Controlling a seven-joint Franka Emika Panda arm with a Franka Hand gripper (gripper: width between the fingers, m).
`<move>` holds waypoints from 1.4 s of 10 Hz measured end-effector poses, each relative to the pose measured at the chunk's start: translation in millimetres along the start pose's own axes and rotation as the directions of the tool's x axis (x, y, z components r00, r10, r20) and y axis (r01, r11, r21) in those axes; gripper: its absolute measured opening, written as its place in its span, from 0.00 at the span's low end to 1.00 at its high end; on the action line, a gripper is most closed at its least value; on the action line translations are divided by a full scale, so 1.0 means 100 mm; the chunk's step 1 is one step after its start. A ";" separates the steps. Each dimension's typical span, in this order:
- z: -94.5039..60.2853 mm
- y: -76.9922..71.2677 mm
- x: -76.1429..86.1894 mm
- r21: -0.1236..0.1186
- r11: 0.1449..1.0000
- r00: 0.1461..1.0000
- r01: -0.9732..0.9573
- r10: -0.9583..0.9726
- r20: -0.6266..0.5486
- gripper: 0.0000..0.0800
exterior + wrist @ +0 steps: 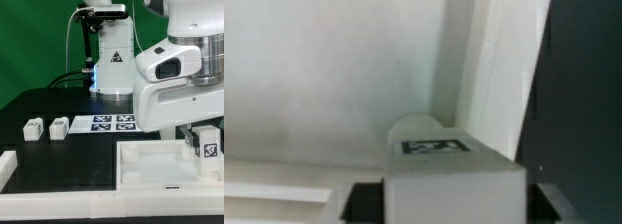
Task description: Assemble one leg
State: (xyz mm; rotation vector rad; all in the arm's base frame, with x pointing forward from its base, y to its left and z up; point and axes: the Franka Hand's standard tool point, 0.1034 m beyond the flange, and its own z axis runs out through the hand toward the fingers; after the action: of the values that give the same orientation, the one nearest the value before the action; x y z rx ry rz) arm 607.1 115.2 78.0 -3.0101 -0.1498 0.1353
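My gripper [204,138] is shut on one white leg [209,150], held upright with its tag facing out. It hangs over the near corner of the large white tabletop [150,165] on the exterior view's right. In the wrist view the leg [441,160] fills the space between the dark fingers [370,196] of the gripper [452,205]. Its far end sits close to the tabletop's inner corner, where the raised wall [491,70] meets the floor. Whether it touches there is hidden. Two more legs [31,128] [57,127] lie on the black table at the exterior view's left.
The marker board [105,123] lies behind the tabletop. A white angled bracket [8,166] sits at the exterior view's lower left. The robot base [110,60] stands at the back.
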 end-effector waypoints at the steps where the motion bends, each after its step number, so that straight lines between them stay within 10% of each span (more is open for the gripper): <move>1: 0.02 0.01 0.00 0.002 0.996 0.996 -0.089 0.089 0.002 0.38; 4: 0.01 0.07 0.11 0.057 0.899 0.901 -0.434 0.434 0.014 0.37; 9: 0.04 -0.01 0.12 0.067 0.372 0.377 -0.926 0.920 0.108 0.37; 12: 0.04 -0.01 0.13 0.076 0.381 0.387 -0.922 0.916 0.102 0.37; 14: 0.07 -0.02 0.11 0.082 0.509 0.515 -0.857 0.853 0.089 0.66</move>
State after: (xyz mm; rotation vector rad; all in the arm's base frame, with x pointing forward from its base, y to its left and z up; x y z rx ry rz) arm 617.0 118.6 70.8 -2.6330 1.3349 0.2708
